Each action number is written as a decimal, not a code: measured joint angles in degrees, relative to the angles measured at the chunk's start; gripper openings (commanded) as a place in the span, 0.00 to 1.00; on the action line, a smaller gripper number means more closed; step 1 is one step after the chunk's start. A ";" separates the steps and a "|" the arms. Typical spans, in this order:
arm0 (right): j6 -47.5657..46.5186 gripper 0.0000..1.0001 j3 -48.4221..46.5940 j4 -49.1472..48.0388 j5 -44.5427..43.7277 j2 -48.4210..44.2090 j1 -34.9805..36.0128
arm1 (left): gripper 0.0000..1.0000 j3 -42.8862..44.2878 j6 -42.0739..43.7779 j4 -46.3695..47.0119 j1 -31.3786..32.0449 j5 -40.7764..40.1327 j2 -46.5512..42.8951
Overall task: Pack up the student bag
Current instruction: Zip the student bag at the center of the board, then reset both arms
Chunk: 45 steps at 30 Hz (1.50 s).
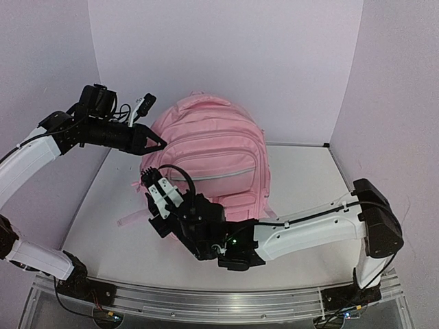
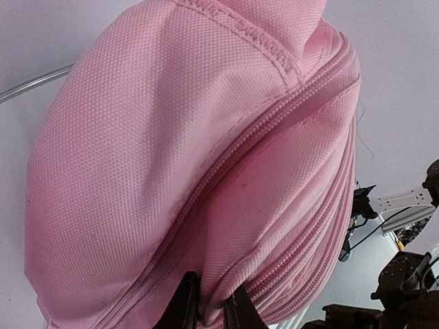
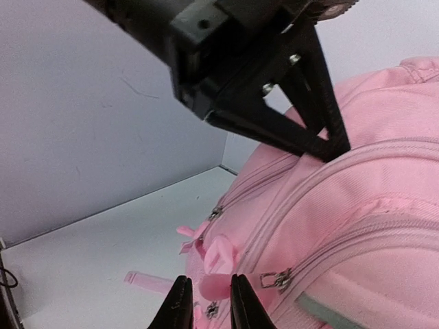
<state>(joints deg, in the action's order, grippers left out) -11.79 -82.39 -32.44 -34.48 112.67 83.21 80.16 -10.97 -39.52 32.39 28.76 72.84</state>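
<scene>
Pink student bag [image 1: 206, 154]: L gripper [image 1: 162, 144] pinches fabric; R gripper [image 3: 209, 281] barely apart, pull tab [image 3: 221, 255] just ahead. Centre tips, close squarely.

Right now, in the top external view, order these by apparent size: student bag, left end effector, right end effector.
1. student bag, by far the largest.
2. right end effector, somewhat larger than the left.
3. left end effector.
</scene>
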 measured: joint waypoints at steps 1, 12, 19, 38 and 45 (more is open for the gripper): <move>0.31 0.53 0.04 1.21 0.88 -0.48 0.42 | 0.14 0.00 -0.01 0.01 -0.02 -0.03 0.00; 4.08 0.97 -3.10 11.51 -2.33 -12.07 0.89 | 0.69 2.99 0.72 -2.20 -0.51 -1.79 0.99; 5.99 0.98 -13.91 24.56 -6.51 -12.21 -2.85 | 0.85 15.57 3.47 -5.58 -0.82 -2.38 4.89; 24.79 0.98 -18.08 47.87 9.73 -21.42 -42.48 | 0.95 10.37 -1.74 3.51 -27.58 -1.45 10.56; 31.15 0.98 -4.14 47.55 21.64 -23.01 -58.78 | 0.99 -4.72 -4.02 9.01 -36.65 -8.34 8.44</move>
<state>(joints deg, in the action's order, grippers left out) 19.36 -86.53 15.11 -12.85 89.67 24.42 75.44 -14.99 -30.51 -4.25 20.41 81.28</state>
